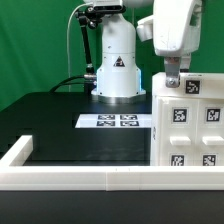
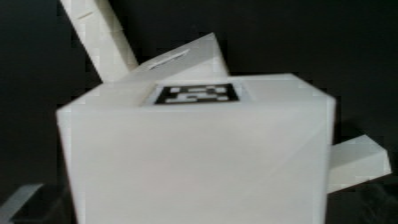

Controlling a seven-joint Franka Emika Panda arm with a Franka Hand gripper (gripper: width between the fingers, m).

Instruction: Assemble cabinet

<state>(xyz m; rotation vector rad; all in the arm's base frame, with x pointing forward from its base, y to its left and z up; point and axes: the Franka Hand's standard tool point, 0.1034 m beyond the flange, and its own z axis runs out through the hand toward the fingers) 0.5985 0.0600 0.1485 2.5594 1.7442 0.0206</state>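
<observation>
**Inspector:** Fingers first. Gripper (image 1: 172, 82) stands directly above the cabinet body (image 1: 188, 125) at the exterior view's right, near the front rim of the table (image 1: 70, 176). Finger tips sit at or just over the top edge of the body. They are spread, not closed or clamped on a panel edge.

**Assistant:** And the wrist view?

**Inspector:** A large white block, likely the cabinet body (image 2: 196, 150), fills it, with one marker tag (image 2: 198, 94) on its upper face. Thin white panels project behind it and to one side. Possibly doors or loose parts; the picture is too soft to settle that.

**Assistant:** Other items?

**Inspector:** Marker board (image 1: 117, 121) lies flat on the dark table, to the exterior view's left of the body and apart from it.

**Assistant:** Handling assessment?

**Inspector:** Judged as rigid plastic, hollow, fairly light, not fragile. Surfaces look smooth, so slip under a narrow pinch is a risk. The body appears narrow enough for the jaws to span. Recommended hold is across the body at the top, squarely, clear of the tags.
</observation>
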